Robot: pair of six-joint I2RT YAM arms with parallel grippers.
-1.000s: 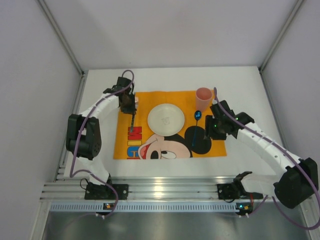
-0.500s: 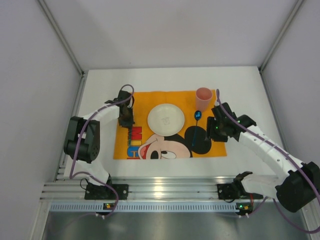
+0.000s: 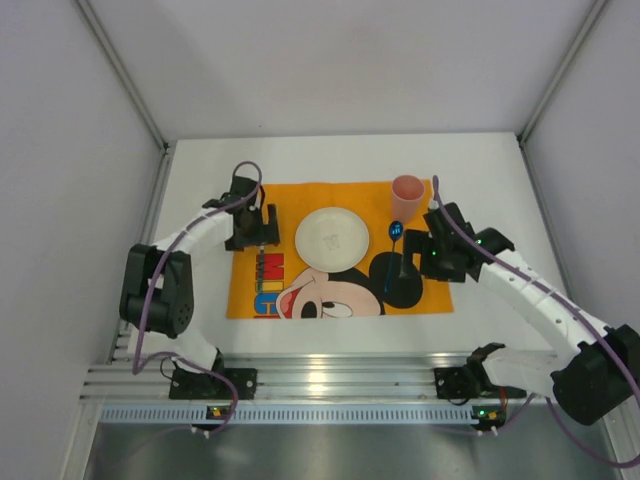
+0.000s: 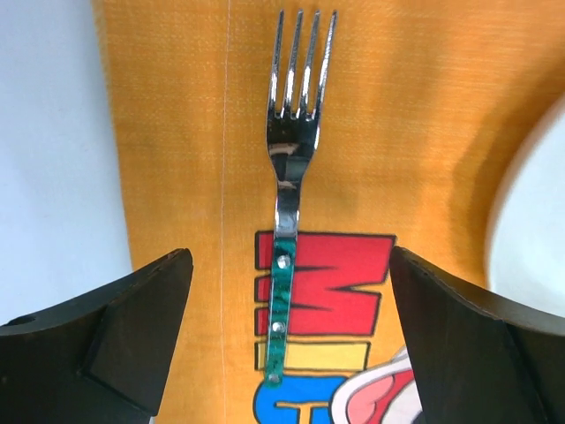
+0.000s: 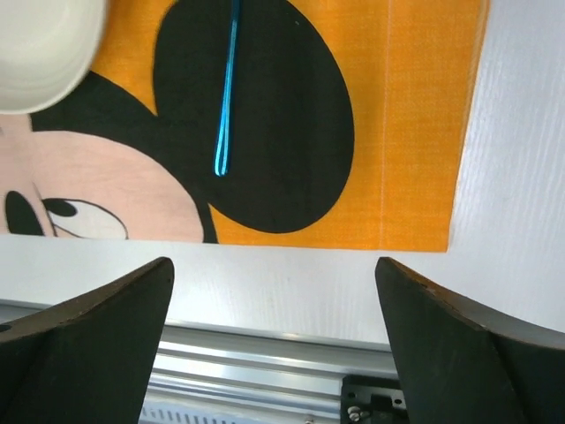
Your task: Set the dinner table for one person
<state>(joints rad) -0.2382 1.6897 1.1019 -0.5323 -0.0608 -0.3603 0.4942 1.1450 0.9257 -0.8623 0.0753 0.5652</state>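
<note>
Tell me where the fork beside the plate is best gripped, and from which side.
Probably the green handle of the fork, from straight above with the left tool closing across its narrow width. It lies flat on the placemat, so only a top approach fits, and the plate sits clear of it.

Bright, even light falls from overhead, leaving only soft, short shadows. The fork [image 4: 291, 177] throws sharp glints, the plate [image 4: 538, 203] blurs at the picture's edge, and the metal rail [image 3: 320, 385] shows pale glare.

plate [image 4: 535, 221] cropped at right edge, spoon [image 5: 227, 97] bowl — out of frame
</note>
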